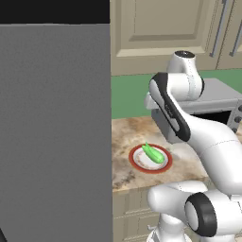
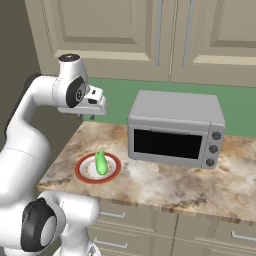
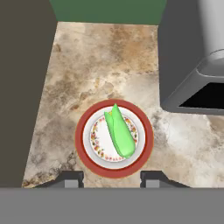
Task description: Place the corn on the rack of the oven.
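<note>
Sitting on the marbled counter is a red-rimmed white plate, and the corn lies inside it, across the flowered middle; the plate holds nothing else. Bright green and smooth, the corn is a short cob in its husk, broad and rounded at one end and tapered to a point at the other; in the hand view the point aims up toward the green back wall, with a small leaf tip split off beside it; it is much smaller than the plate under it. Beside the plate, apart from it, stands a grey toaster oven with a dark window and three round knobs. High above the plate hangs the gripper, its two dark fingertips spread wide with nothing between them, well clear of the corn.
</note>
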### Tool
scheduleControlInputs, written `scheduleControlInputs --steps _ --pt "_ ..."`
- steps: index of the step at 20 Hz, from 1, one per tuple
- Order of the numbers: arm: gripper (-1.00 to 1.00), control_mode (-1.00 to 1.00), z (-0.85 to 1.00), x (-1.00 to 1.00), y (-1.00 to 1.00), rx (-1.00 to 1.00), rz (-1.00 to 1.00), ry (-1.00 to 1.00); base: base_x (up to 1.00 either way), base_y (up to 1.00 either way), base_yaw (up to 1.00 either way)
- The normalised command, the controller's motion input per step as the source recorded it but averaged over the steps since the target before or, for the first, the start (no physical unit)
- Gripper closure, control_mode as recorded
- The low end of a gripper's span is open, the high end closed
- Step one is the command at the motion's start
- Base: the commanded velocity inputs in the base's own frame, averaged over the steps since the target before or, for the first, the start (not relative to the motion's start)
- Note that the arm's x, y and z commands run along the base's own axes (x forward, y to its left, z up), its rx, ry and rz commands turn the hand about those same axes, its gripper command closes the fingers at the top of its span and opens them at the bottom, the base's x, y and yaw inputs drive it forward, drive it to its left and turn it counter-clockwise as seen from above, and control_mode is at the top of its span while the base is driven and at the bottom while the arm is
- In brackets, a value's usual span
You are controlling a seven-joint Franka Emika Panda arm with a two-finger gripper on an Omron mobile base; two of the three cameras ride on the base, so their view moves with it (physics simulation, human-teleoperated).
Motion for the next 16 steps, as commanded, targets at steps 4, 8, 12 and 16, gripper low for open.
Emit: scheduleControlInputs --steps 4,8,12,16 --pt "-1.0 -1.0 -0.36 -0.17 0.05 -0.02 0.0 0.04 0.0 0.0 0.0" --pt "-1.0 -1.0 -0.95 -0.02 0.05 0.0 0.01 0.05 0.0 0.0 0.0" --pt "-1.0 -1.0 -1.0 -0.04 0.01 -0.12 0.11 0.02 0.0 0.0 0.0" --pt "-1.0 -1.0 -0.8 0.11 0.0 -0.05 0.14 -0.06 0.0 0.0 0.0"
